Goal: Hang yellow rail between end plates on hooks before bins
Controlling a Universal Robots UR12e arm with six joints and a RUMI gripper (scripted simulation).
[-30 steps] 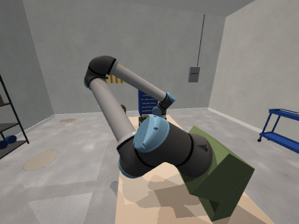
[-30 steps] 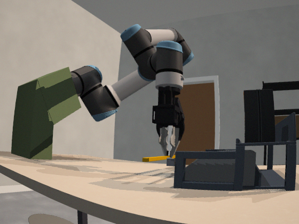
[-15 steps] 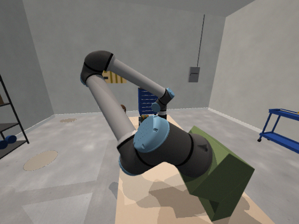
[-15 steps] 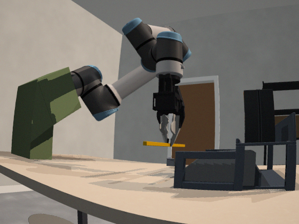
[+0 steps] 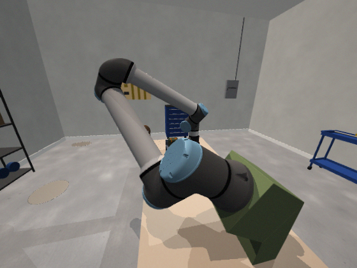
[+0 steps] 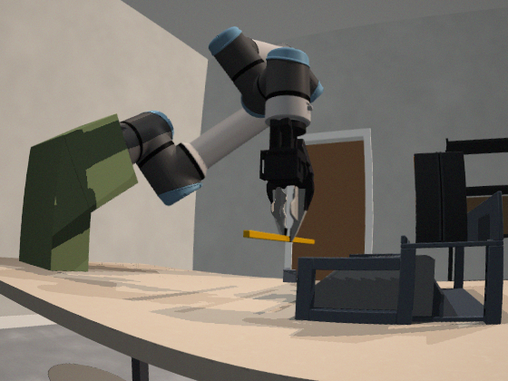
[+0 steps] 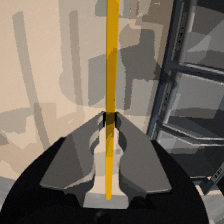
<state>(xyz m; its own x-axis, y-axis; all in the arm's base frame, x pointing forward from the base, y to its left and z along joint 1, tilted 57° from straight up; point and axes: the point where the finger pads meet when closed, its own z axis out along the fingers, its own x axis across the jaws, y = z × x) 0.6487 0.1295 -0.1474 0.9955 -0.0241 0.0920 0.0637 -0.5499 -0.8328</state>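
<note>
The gripper (image 6: 288, 236) is clamped on the yellow rail (image 6: 265, 235), pinching it off-centre — the longer stretch sticks out toward the green pedestal (image 6: 68, 181), the shorter stub toward the door. The rail hangs in the air, well above the table (image 6: 136, 308), close to level, up and to the left of the dark bin frame (image 6: 349, 263).

What the coming move turns on is the rail's long axis against the frame's front. In the wrist view the rail (image 7: 111, 60) runs straight away from the fingers, and the frame's front edge (image 7: 167, 90) lies to its right, running roughly alongside it, so the rail likely needs shifting sideways and down rather than much turning.

The exterior view gives height and the off-centre grip; the wrist view gives the alignment. Neither shows the hooks or end plates plainly — a small grey block (image 6: 289, 274) at the frame's near corner may be one, but it is too small to tell. The top view is filled by the arm (image 5: 178, 166).
</note>
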